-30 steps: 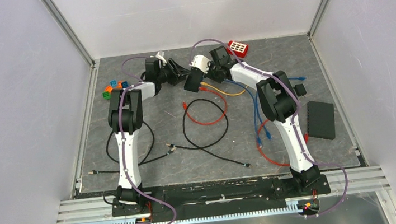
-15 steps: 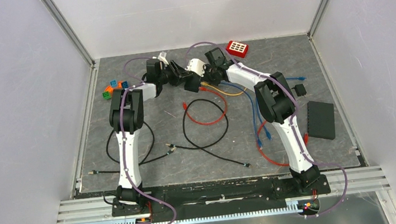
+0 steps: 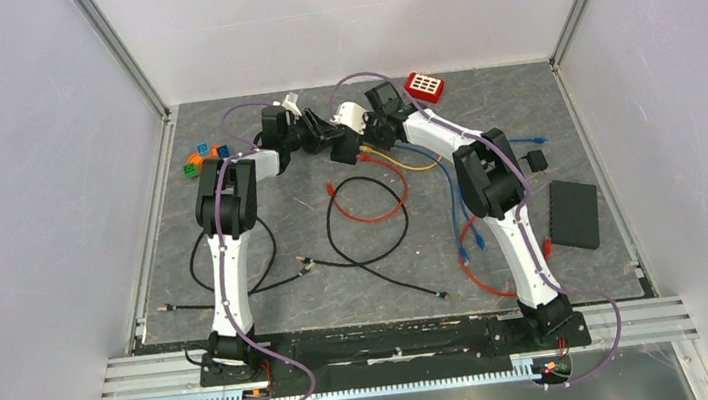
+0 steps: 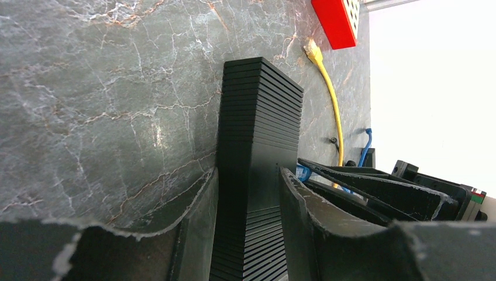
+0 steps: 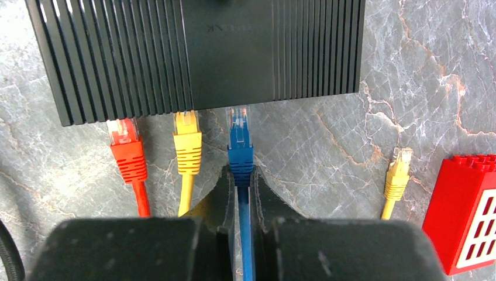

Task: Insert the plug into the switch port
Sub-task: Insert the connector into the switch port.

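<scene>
Blue plug (image 5: 240,143), pinched in the right pincer (image 5: 240,174), lies straight ahead, long axis aimed at the switch (image 5: 193,52) port; the left pincer (image 4: 248,175) clamps the switch.

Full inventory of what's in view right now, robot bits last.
switch: 1, black ribbed, far centre of mat
black box: 1, mat's right side
blue plug: 1, tip at switch port
red plug, yellow plug: 1 each, at switch front, left of blue
loose yellow plug: 1, beside red block
red block: 1, white grid, far side
small blocks: several, orange/green/blue, far left
loose cables: several, black/red/blue, mid-mat
left pincer: 1, black, straddling switch, seemingly clamped
right pincer: 1, black, shut just behind blue plug
</scene>
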